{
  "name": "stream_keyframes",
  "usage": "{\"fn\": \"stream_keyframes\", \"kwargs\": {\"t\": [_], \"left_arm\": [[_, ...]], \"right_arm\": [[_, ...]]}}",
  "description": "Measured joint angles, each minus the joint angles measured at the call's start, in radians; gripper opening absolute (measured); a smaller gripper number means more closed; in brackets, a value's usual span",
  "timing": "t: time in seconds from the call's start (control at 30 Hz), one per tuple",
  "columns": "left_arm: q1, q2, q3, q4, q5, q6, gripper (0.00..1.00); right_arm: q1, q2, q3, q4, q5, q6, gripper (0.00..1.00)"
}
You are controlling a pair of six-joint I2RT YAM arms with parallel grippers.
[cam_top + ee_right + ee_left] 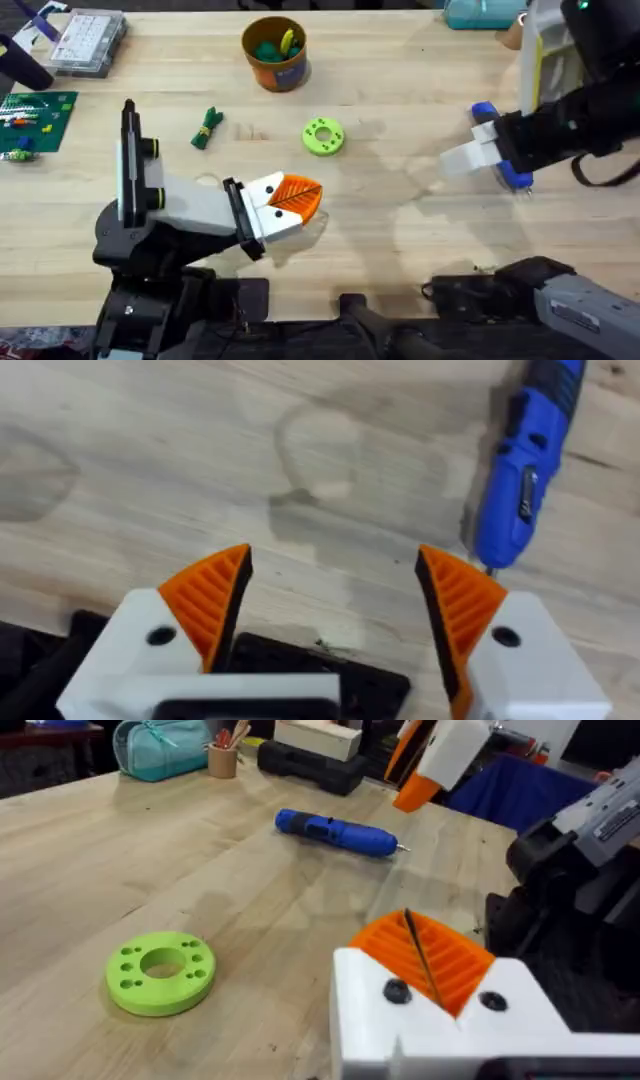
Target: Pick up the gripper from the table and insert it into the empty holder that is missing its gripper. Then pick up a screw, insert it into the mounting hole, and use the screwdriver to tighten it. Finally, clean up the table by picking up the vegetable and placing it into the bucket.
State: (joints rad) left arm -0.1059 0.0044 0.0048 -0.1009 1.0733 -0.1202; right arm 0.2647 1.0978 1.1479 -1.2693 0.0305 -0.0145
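Pale wood grain runs across the desk (400, 230), and on it we find the task's things spread well apart. Overhead, the left hand (295, 197) lies low at the near left, its orange ribbed pads pressed together into one wedge pointing right; we read it as clenched, with nothing visible between the pads. From the left wrist the same pads (425, 955) meet along a thin dark seam.

We see the right hand (462, 158) reaching in from the far right, and from its own wrist camera its two orange pads (210, 595) stand wide apart over bare wood: released, holding nothing. The screwdriver (525, 470) lies flat just beside one of those pads. In the left wrist view the screwdriver (335, 830) shows its whole length, blue body lying across the desk with the thin metal bit at its end nearer the right arm; overhead we catch only blue ends of it (515, 178) behind the right arm.

The vegetable (207, 128) rests on the desk left of centre, its long axis running near-to-far with a slight tilt. The green ring-shaped disc (323, 136) lies flat between it and the right hand, near the left hand's tip.

The bucket (275, 68) stands upright at the far middle; inside we make out something green and something yellow.
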Motion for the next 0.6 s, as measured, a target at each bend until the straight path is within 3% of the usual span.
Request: {"fn": "stream_keyframes", "kwargs": {"t": [0.07, 0.3, 0.6], "left_arm": [[0.000, 0.000, 0.000, 0.000, 0.000, 0.000, 0.009], [0.000, 0.000, 0.000, 0.000, 0.000, 0.000, 0.009], [0.000, 0.000, 0.000, 0.000, 0.000, 0.000, 0.009]], "right_arm": [[-0.107, 0.031, -0.014, 0.022, 0.002, -0.044, 0.997], [-0.325, 0.085, -0.014, 0.098, 0.006, -0.159, 0.997], [-0.451, 0.162, -0.014, 0.222, 0.006, -0.324, 0.997]]}}
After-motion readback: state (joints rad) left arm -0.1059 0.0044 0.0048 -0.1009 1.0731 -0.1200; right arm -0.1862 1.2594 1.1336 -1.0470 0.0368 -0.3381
